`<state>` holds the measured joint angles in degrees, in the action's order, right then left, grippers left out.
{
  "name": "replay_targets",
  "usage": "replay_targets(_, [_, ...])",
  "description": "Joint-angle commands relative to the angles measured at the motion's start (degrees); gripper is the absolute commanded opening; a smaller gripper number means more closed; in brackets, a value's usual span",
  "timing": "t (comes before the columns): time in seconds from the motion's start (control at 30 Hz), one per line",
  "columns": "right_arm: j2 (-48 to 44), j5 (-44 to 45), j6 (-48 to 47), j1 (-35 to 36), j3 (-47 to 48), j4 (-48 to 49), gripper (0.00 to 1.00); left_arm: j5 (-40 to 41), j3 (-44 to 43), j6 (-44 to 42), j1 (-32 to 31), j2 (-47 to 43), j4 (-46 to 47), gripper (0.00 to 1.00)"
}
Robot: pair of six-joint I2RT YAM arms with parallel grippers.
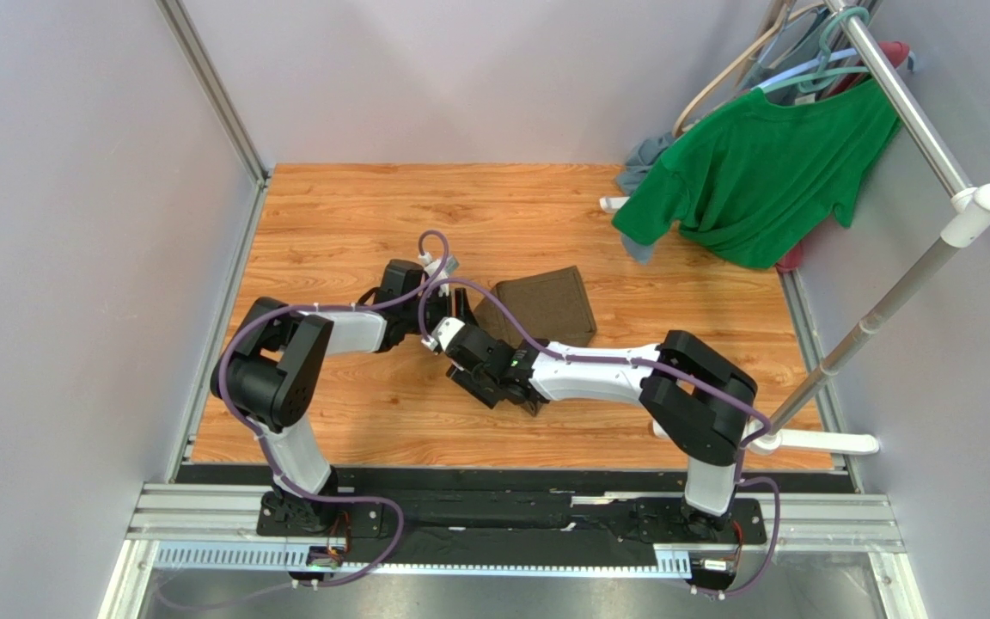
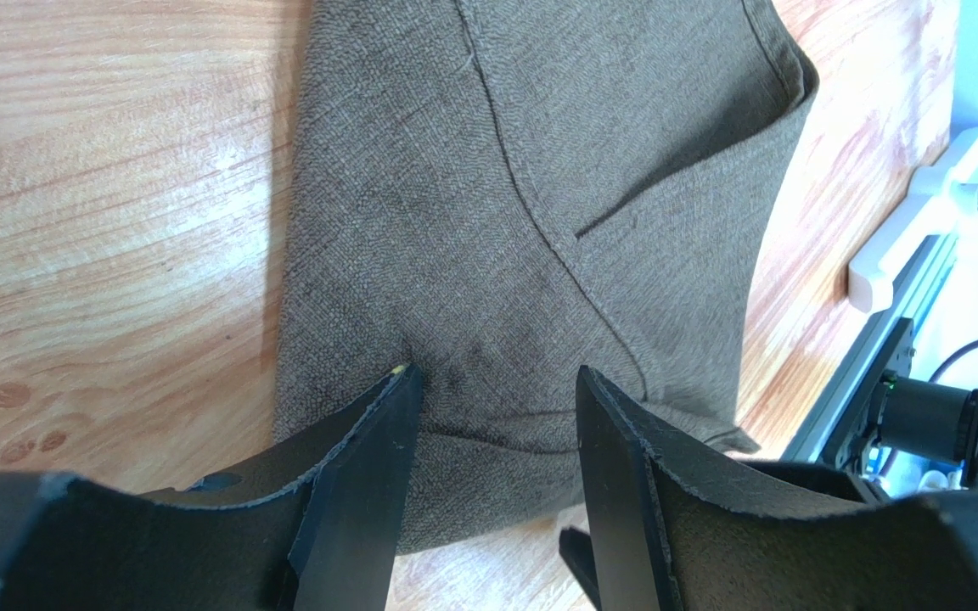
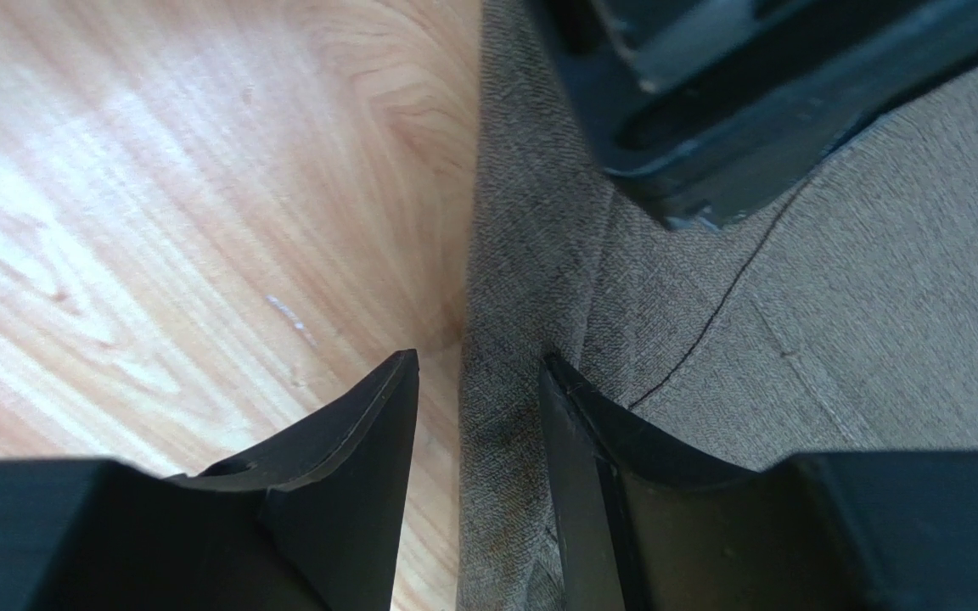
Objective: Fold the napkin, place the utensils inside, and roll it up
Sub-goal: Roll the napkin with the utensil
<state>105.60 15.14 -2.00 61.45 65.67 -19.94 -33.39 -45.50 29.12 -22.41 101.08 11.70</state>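
The napkin [image 1: 549,307], a dark olive-brown cloth, lies folded on the wooden table [image 1: 358,219] just right of centre. My left gripper [image 1: 459,304] hovers at its left end. In the left wrist view this gripper [image 2: 494,376] is open over the napkin [image 2: 533,191], with a creased bit of cloth between its fingers. My right gripper [image 1: 459,338] sits just in front of it. That gripper [image 3: 479,359] is open astride the napkin's edge [image 3: 507,382], one finger over bare wood, the other on the cloth. The utensils are out of view.
A bright green T-shirt [image 1: 752,174] hangs from a clothes rail [image 1: 907,97] at the back right, with a grey-blue garment [image 1: 642,161] behind it. The rail's white foot [image 1: 823,442] lies by the right arm's base. Grey walls enclose the table on the left, right and back.
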Motion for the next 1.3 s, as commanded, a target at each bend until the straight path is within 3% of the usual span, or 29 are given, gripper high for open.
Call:
replay_targets(0.0, [-1.4,2.9,-0.5,-0.9,-1.2,3.0,0.46,3.6,1.1,-3.4,0.2,2.9,-5.7,0.59])
replay_targets(0.43, [-6.8,1.8,-3.8,-0.6,-0.1,2.2,0.53,3.4,0.8,-3.3,0.3,3.5,-5.7,0.59])
replay_targets(0.93, [0.4,-1.1,-3.4,-3.5,0.3,2.9,0.57,3.3,0.4,-3.4,0.4,3.2,-6.1,0.59])
replay_targets(1.13, [0.0,-7.7,-0.1,-5.5,-0.5,-0.4,0.47,3.6,0.6,-3.1,0.4,2.7,-6.3,0.59])
replay_targets(1.27, [-0.4,-13.2,1.6,-6.8,-2.4,-1.5,0.3,3.4,1.0,-2.1,0.5,1.7,-5.3,0.61])
